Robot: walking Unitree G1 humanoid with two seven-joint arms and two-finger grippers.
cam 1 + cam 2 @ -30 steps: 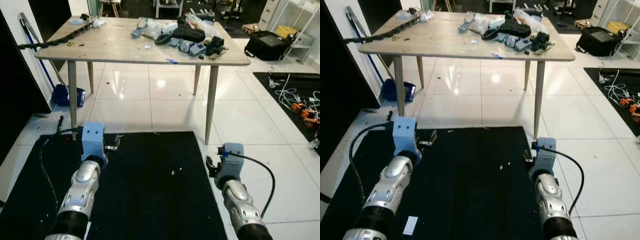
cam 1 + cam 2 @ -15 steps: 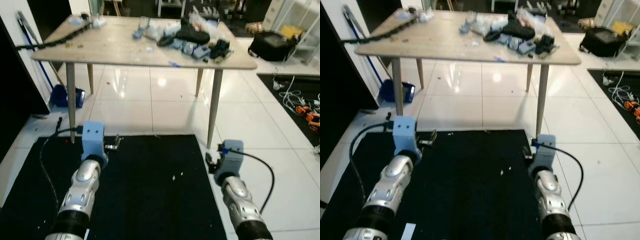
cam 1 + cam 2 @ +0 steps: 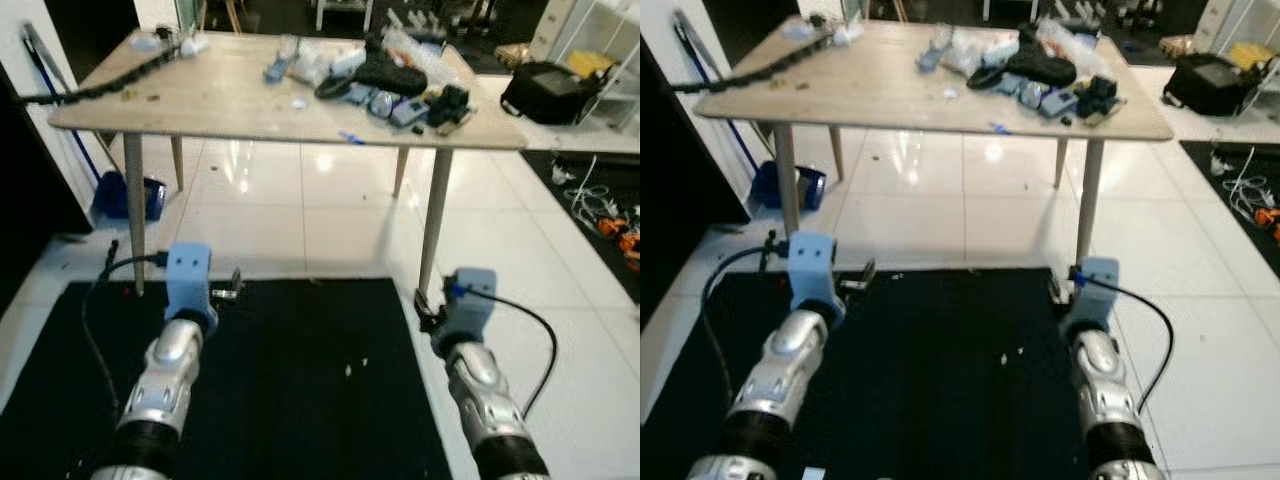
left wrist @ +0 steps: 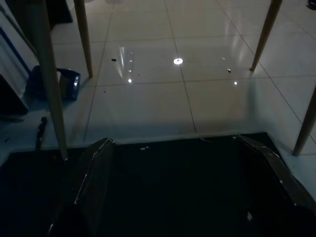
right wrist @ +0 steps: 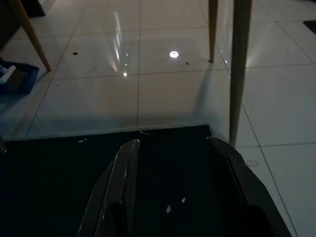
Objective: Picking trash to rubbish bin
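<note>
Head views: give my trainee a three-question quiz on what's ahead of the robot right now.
1. True or false: all the table's legs stand on the black mat.
2. Which is open: (a) left gripper only, (b) right gripper only, (c) both?
3. What blue thing lies on the floor under the table's left end?

Key: 1 false, only its front left leg stands on the mat's far edge, the others on white tile; 2 c; 3 a dustpan.

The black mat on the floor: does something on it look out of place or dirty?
Yes. A few small white scraps lie scattered on the black mat between the two arms, bright against the dark surface, like litter. What they are is too small to tell.
</note>
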